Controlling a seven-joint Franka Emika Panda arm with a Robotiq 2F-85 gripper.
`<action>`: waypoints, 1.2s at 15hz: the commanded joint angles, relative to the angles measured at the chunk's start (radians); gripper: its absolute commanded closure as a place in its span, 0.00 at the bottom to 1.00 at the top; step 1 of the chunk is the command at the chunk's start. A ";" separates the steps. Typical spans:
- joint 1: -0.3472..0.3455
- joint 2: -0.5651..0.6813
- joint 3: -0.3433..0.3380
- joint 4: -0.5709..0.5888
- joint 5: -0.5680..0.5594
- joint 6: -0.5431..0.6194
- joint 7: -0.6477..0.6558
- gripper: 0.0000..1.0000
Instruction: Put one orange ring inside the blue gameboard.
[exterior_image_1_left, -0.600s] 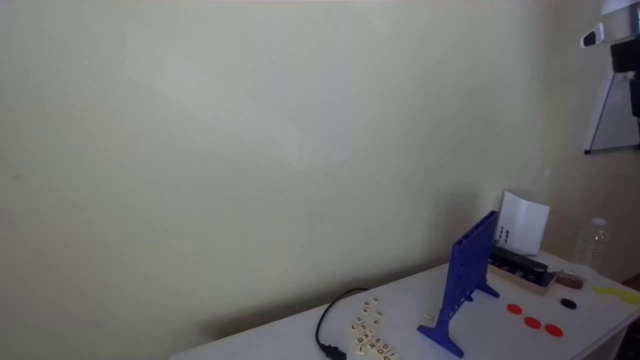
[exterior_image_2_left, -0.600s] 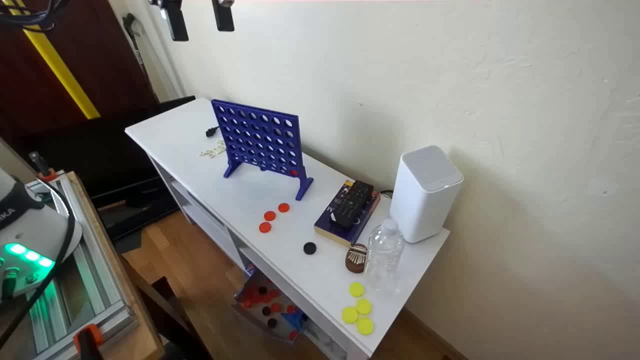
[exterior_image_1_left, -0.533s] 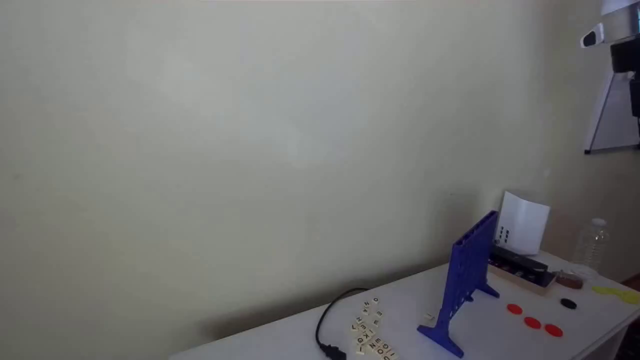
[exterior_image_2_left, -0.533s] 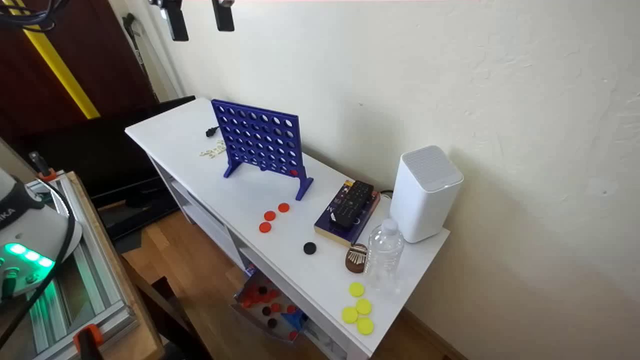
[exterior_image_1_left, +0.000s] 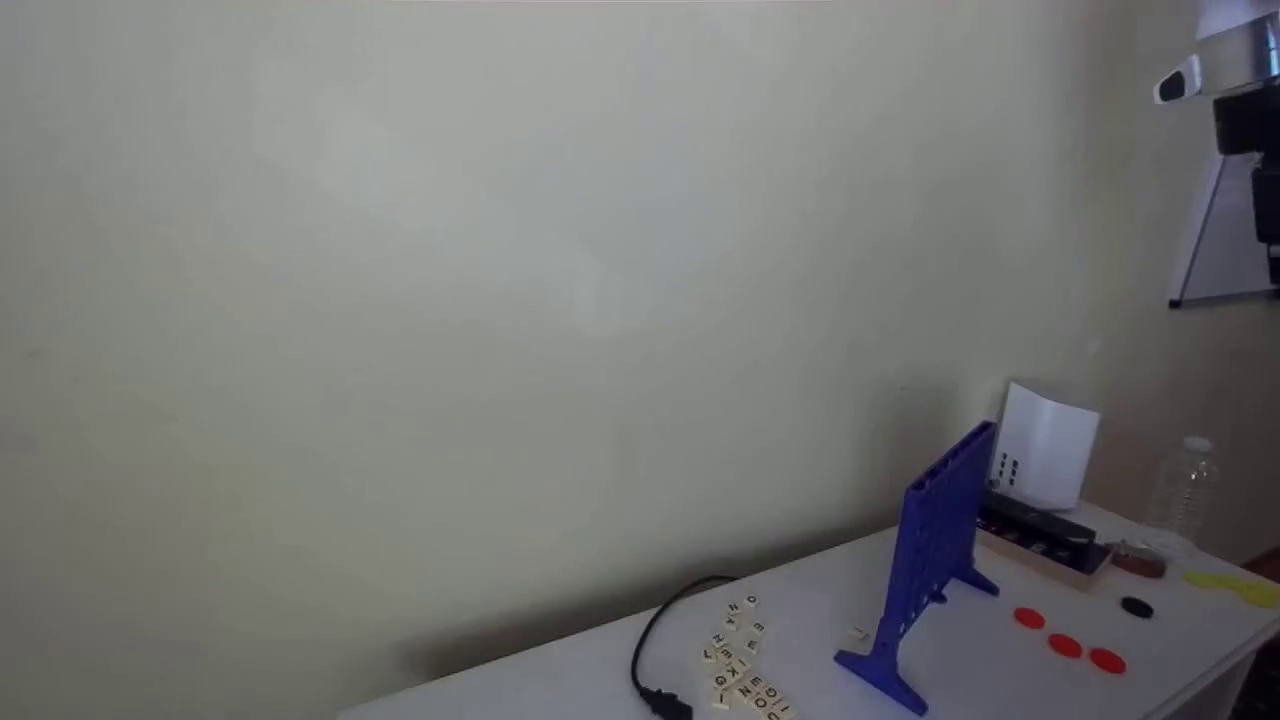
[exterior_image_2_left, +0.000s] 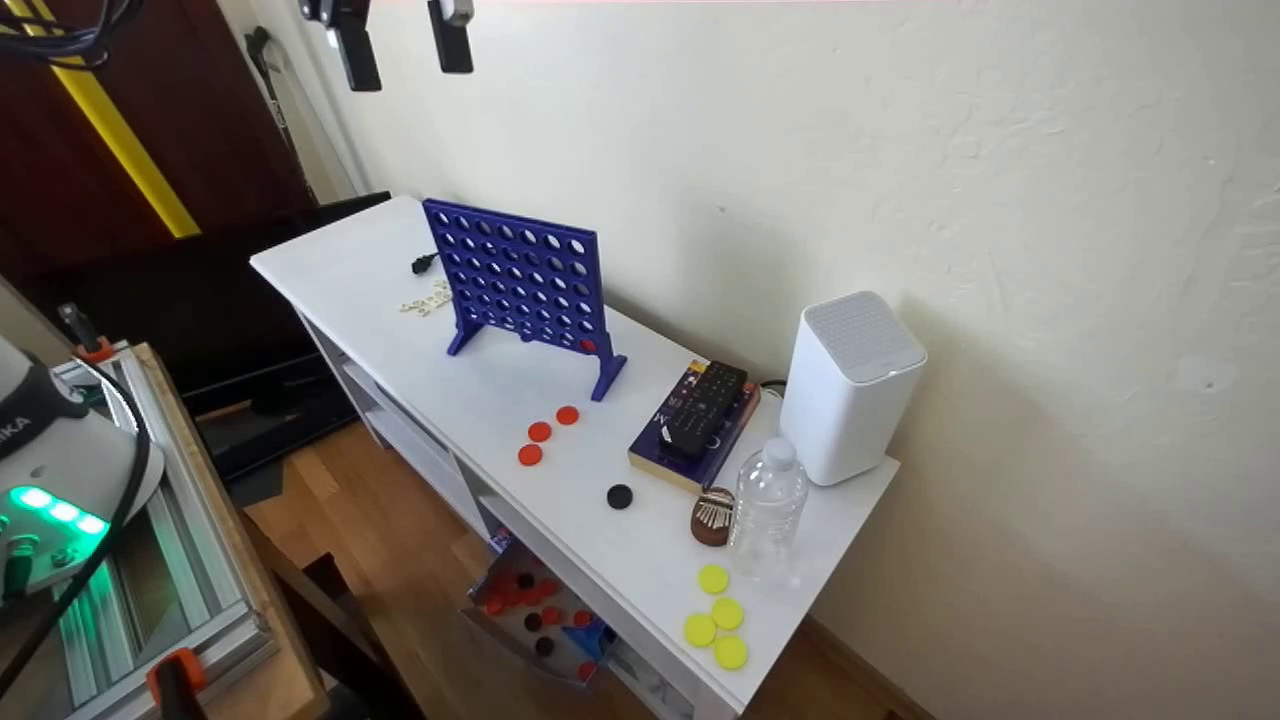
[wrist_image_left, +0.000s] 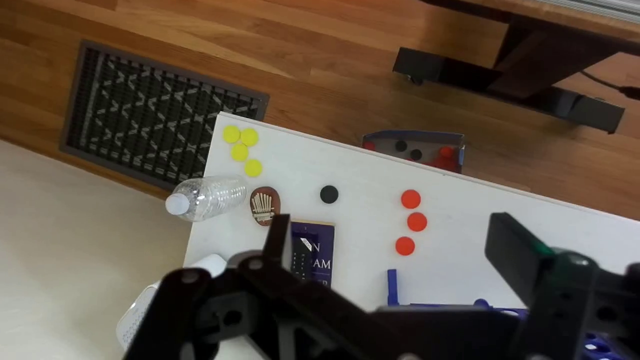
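Three flat orange rings lie on the white table beside the blue gameboard. The orange ring closest to the board (exterior_image_2_left: 567, 415) shows in an exterior view, and also in the wrist view (wrist_image_left: 405, 246). All three show in both exterior views. The blue gameboard (exterior_image_2_left: 515, 270) stands upright on splayed feet; it also shows in an exterior view (exterior_image_1_left: 935, 530) and, mostly hidden by the gripper, in the wrist view (wrist_image_left: 392, 287). A red token (exterior_image_2_left: 588, 345) sits in a bottom corner hole of the board. My gripper (exterior_image_2_left: 410, 75) is wide open and empty, high above the table; its fingers (wrist_image_left: 392, 222) frame the rings from above.
A black token (exterior_image_2_left: 620, 496), a book with a remote (exterior_image_2_left: 703, 408), a thumb piano (exterior_image_2_left: 712, 517), a clear bottle (exterior_image_2_left: 768, 510), a white box (exterior_image_2_left: 850, 390) and several yellow tokens (exterior_image_2_left: 727, 612) share the table. Letter tiles (exterior_image_1_left: 735, 665) and a black cable (exterior_image_1_left: 645, 640) lie behind the board.
My gripper has moved slightly down, and its fingers are still apart. The rings, the board and the other objects have not moved.
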 joint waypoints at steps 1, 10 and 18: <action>0.001 -0.006 -0.047 -0.089 -0.014 0.130 -0.021 0.00; -0.003 0.120 -0.184 -0.297 0.156 0.592 -0.082 0.00; -0.027 0.172 -0.146 -0.298 0.180 0.612 -0.084 0.00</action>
